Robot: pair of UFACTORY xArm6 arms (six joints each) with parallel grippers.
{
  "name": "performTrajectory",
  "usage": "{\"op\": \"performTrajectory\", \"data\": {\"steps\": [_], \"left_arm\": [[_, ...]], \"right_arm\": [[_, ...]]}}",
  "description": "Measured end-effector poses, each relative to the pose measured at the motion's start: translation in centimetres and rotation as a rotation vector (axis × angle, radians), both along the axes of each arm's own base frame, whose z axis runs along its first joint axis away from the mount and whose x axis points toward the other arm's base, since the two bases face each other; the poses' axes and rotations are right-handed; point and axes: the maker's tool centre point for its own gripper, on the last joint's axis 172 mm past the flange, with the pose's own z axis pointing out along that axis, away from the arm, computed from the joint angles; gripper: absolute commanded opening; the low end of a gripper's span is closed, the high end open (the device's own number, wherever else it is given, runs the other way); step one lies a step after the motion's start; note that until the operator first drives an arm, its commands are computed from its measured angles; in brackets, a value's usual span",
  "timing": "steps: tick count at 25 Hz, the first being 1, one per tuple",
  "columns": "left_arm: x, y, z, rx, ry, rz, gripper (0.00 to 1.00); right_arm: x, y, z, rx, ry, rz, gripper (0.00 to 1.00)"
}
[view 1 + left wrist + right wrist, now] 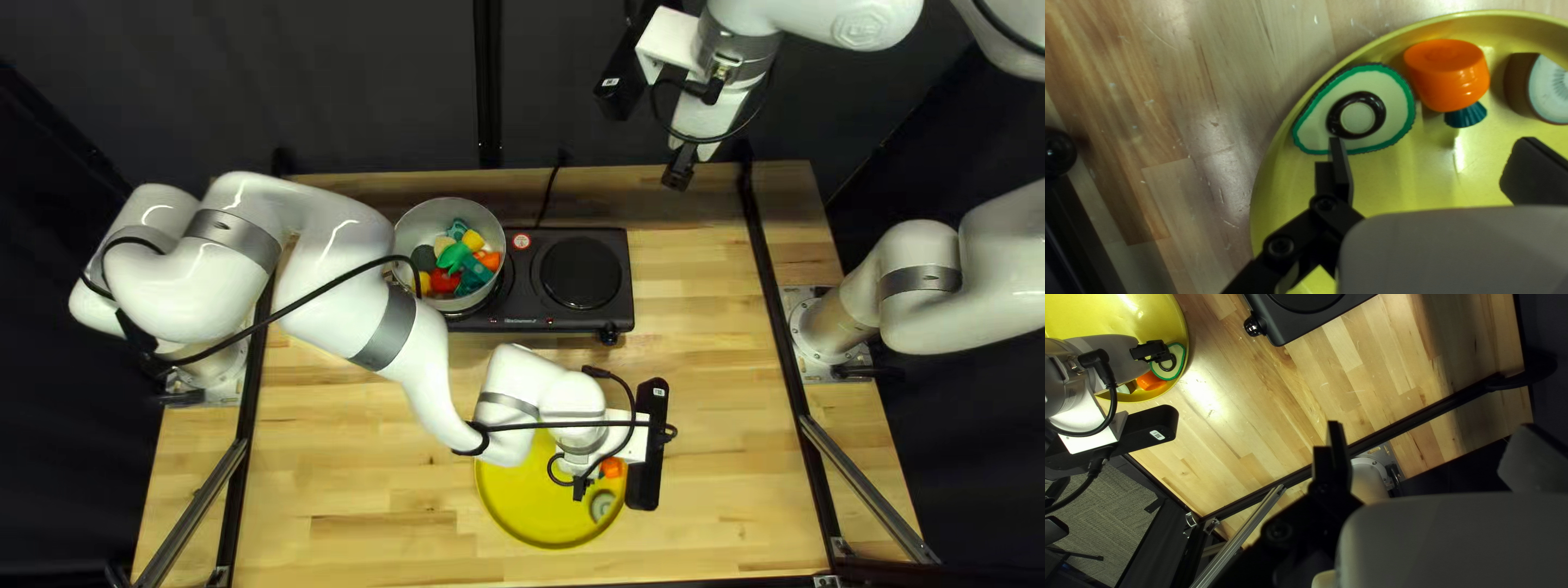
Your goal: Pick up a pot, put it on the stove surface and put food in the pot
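Nearest, the yellow plate (544,523) keeps the loose food gathered within its rim: the avocado half (1357,114), the orange piece (1445,76) beside it, and the brown-sided round piece (1549,90) just past that. Over them, the left gripper (1430,144) is spread wide with nothing in its grasp, one finger overlapping the avocado half's edge in view; it seems placed to straddle a piece, though I cannot tell which one. Farther off, the pot (419,227) sits at the left side of the stove (533,285), presumably so its base rests on a burner, with colourful food pieces (455,261) heaped inside. I judge the pot's placing done and the filling well along. Farthest, the right gripper (1430,427) hangs raised by the table's far edge, released and empty, probably parked there to leave the pot accessible.
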Motion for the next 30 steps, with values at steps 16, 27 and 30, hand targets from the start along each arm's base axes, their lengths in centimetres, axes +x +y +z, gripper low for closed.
{"op": "performTrajectory", "data": {"steps": [16, 27, 30], "left_arm": [[0.2, 0.7, -0.5, -0.008, -0.026, 0.019, 1.0], [1.0, 1.0, -0.8, -0.019, -0.056, 0.028, 1.0], [1.0, 1.0, -1.0, -0.02, -0.058, 0.027, 1.0]], "right_arm": [[0.0, 0.0, 0.0, 0.0, 0.0, 0.0, 1.0], [0.0, 0.0, 0.0, 0.0, 0.0, 0.0, 1.0], [0.0, 0.0, 0.0, 0.0, 0.0, 0.0, 1.0]]}}
